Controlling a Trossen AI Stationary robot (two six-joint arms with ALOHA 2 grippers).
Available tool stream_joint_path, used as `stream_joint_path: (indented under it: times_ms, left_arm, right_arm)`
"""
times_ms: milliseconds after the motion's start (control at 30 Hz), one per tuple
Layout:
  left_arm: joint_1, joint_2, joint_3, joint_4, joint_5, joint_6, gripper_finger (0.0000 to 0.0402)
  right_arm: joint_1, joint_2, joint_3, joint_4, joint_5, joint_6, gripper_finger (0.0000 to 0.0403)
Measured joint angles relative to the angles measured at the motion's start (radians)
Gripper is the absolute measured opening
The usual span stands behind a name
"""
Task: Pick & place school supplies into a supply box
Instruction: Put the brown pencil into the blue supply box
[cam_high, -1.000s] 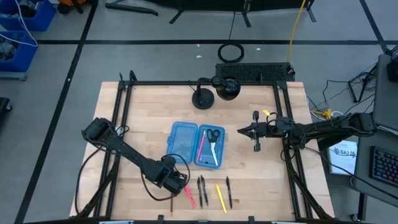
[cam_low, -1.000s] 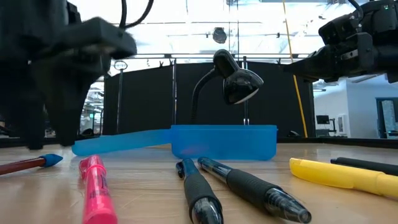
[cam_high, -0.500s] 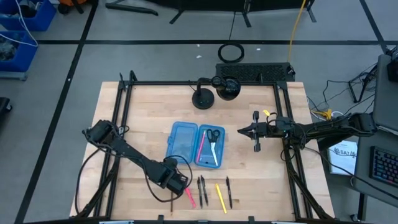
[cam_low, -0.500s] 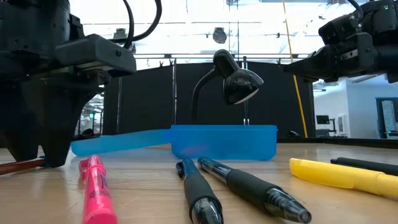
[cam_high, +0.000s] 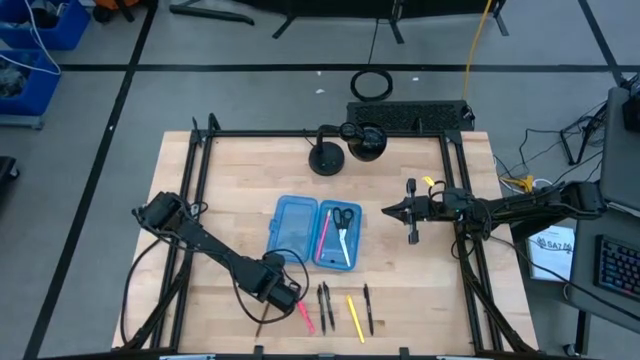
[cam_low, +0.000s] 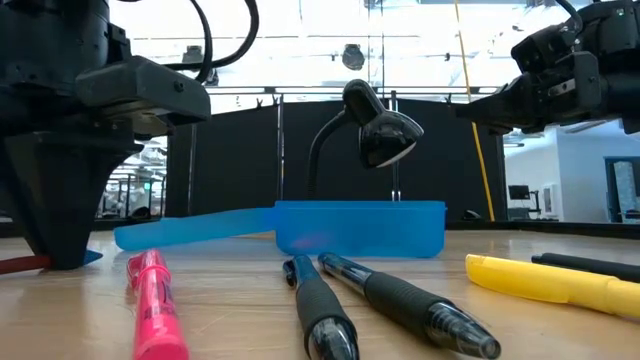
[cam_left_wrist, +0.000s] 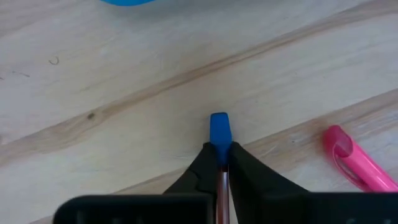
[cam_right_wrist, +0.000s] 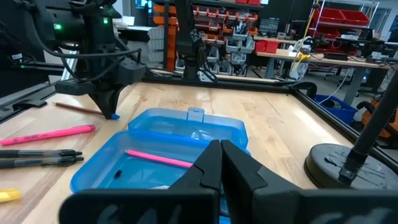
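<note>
The supply box (cam_high: 315, 233) lies open mid-table, with scissors (cam_high: 343, 222) and a pink pen (cam_high: 322, 236) in its right half. My left gripper (cam_high: 281, 297) stands near the table's near edge, shut on a red pencil with a blue cap (cam_left_wrist: 219, 129). On the table to its right lie a pink pen (cam_high: 305, 317), two black pens (cam_high: 325, 300), a yellow pen (cam_high: 354, 312) and a dark pen (cam_high: 368, 306). My right gripper (cam_high: 388, 211) hangs shut and empty in the air, right of the box. My left gripper pinches the pencil just behind its blue cap (cam_left_wrist: 219, 144) between its two fingers (cam_low: 60, 250). They come from above, pointing down, and lie across the pencil. The cap sticks out past the fingertips. The pencil's red shaft (cam_low: 20, 264) lies level at table-top height.
A black desk lamp (cam_high: 325, 158) stands at the table's far side, behind the box. A black frame rail (cam_high: 190, 230) runs along the table's left and right sides. Bare wood lies left of the box.
My left gripper has come down over the pencil's blue-capped end and shut on the pencil. The pencil stays low at the table top. My right gripper has kept still.
</note>
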Motion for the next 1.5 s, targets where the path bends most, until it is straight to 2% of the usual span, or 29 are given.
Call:
stream_joint_path:
  times_ms: [100,233,400,500,667,800,933,1033,1233,1500]
  left_arm:
    - [0.0,-0.029,-0.003,-0.012,-0.012,-0.001,0.0031]
    - [0.0,-0.106,-0.004,-0.02,-0.093,0.007,0.0015]
    - [0.008,-0.207,-0.003,-0.025,-0.115,0.054,0.0015]
    - [0.043,-0.267,-0.002,-0.02,-0.183,0.062,0.002]
    - [0.148,-0.318,-0.002,0.066,-0.208,0.245,0.0014]
    - [0.251,-0.321,-0.002,0.215,-0.206,0.449,0.0014]
    - [0.34,-0.315,-0.001,0.371,-0.162,0.62,0.0014]
    - [0.399,-0.314,-0.001,0.428,-0.111,0.705,0.0014]
    - [0.495,-0.315,0.0,0.444,-0.073,0.791,0.0015]
    - [0.59,-0.256,0.001,0.465,-0.045,0.797,0.0015]
  right_arm:
    - [0.0,0.0,0.0,0.0,0.0,0.001,0.0]
    - [0.0,0.0,0.0,0.0,0.0,0.0,0.0]
    - [0.0,0.0,0.0,0.0,0.0,0.0,0.0]
    - [0.0,0.0,0.0,0.0,0.0,-0.001,0.0]
    - [0.0,0.0,0.0,0.0,0.0,-0.002,0.0]
    - [0.0,0.0,0.0,0.0,0.0,-0.002,0.0]
    - [0.0,0.0,0.0,0.0,0.0,-0.002,0.0]
    - [0.0,0.0,0.0,0.0,0.0,-0.002,0.0]
    - [0.0,0.0,0.0,0.0,-0.001,-0.001,0.0]
    - [0.0,0.0,0.0,0.014,0.0,-0.003,0.0]
